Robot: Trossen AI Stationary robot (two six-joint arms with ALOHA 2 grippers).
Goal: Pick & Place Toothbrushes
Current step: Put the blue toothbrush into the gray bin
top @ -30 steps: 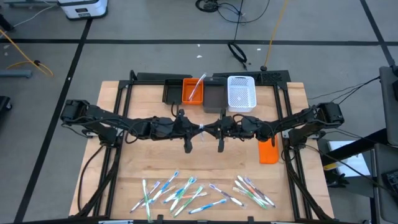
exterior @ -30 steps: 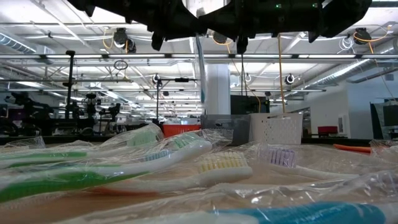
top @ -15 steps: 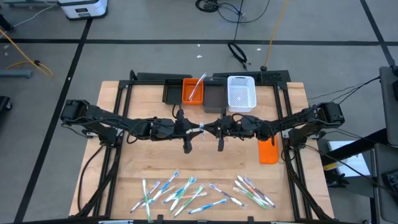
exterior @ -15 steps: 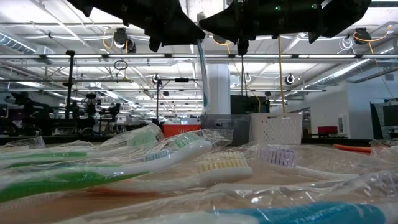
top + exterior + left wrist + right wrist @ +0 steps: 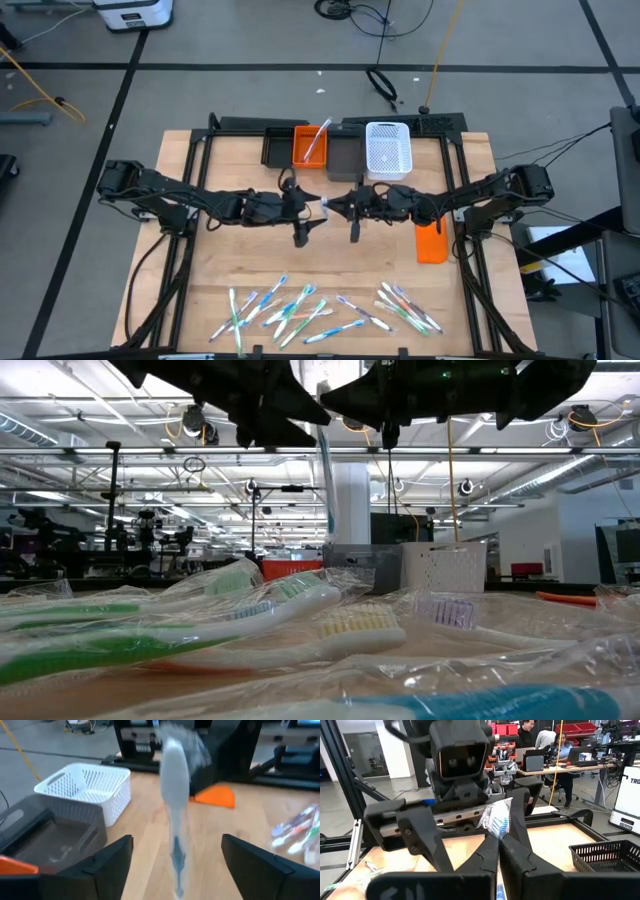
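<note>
Left gripper [image 5: 303,222] jaws now spread wide, off brush [image 5: 175,815]; right gripper [image 5: 498,842] pinches it mid-table, above wood. Handover done. Next: right carries brush to far bins, releases.

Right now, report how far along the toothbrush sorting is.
Done: one toothbrush lies in the orange bin. In hand: the right end effector is shut on a wrapped toothbrush above mid-table, and the left end effector stands open around it. Left: the pile of toothbrushes at the near edge.
</note>
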